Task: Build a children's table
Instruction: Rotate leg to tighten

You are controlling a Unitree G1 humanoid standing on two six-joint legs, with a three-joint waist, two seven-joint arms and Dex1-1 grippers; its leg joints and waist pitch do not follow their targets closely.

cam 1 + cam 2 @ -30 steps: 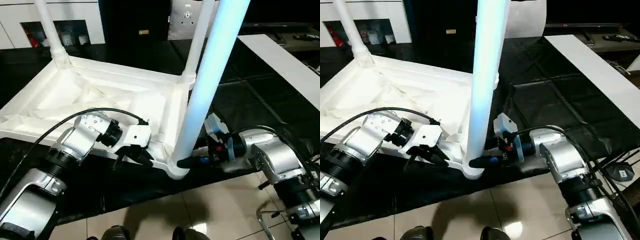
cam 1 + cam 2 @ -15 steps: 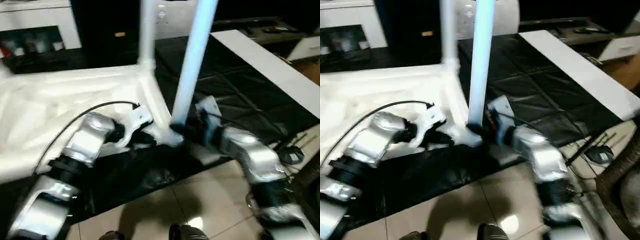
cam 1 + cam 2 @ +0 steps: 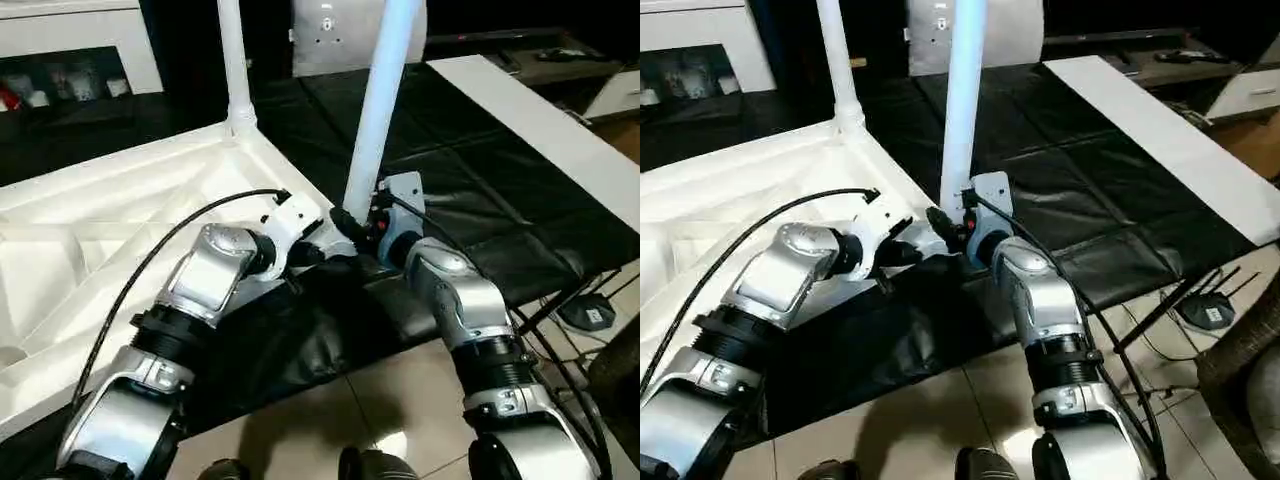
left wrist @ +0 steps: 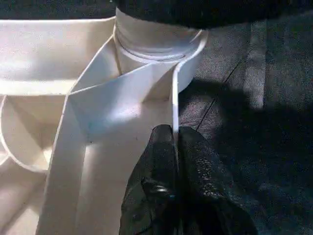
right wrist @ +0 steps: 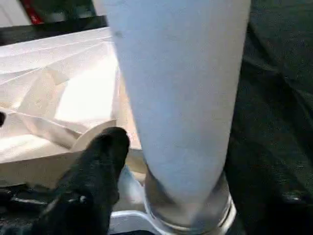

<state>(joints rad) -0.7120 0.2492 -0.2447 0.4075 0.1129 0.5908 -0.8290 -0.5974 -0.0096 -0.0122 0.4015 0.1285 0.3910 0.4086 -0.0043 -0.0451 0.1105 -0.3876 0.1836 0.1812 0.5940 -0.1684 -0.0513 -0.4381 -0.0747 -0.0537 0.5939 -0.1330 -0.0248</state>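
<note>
Nearest: tiled floor (image 3: 400,400) and two silver forearms reaching forward to one corner of the upturned children's table (image 3: 130,190).

Left gripper (image 4: 174,147) clamped on the thin rim wall of the table top, one black finger on each side of the wall, just short of the corner socket. Right gripper (image 3: 350,222) at the foot of the near leg (image 3: 378,110), where the leg enters that socket; one black finger (image 5: 95,166) pressed beside the leg's base, the other hidden behind the leg, so cannot tell whether closed on it.

Table top lying ribbed underside up on black sheeting (image 3: 470,170), near leg standing upright in its corner. Farther back, a second leg (image 3: 232,60) upright in the next corner. Beyond, a flat white board (image 3: 540,110) along the right and white cabinets (image 3: 70,50) at the back.

Step in hand, by judgement: seating or tightening the near leg in its socket while the left arm steadies the top. Next move likely to call for a firm hold low on the leg, a twist or push straight down the socket's axis, and a steady rim against the turn.

No brand, label or legible writing to be made out.
</note>
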